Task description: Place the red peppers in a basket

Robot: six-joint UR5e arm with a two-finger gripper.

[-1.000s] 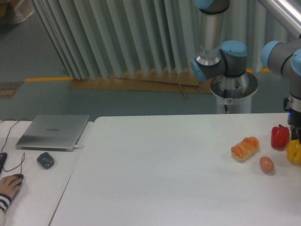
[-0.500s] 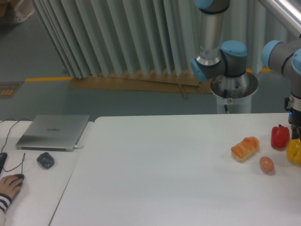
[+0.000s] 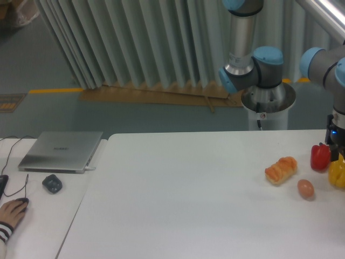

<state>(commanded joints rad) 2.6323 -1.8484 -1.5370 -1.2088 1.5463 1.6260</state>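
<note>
Gripper (image 3: 337, 148) at frame's right edge, beside red pepper (image 3: 320, 157); jaw state cannot be told. Laptop (image 3: 62, 151) logo unreadable.

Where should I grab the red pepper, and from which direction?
Grip the red pepper across its blocky mid-body, coming straight down from above. It stands upright with the stem on top, so the sides offer flat faces. The yellow pepper sits close on its right, so put the fingers on the front and back faces. The gripper is mostly out of frame.
</note>
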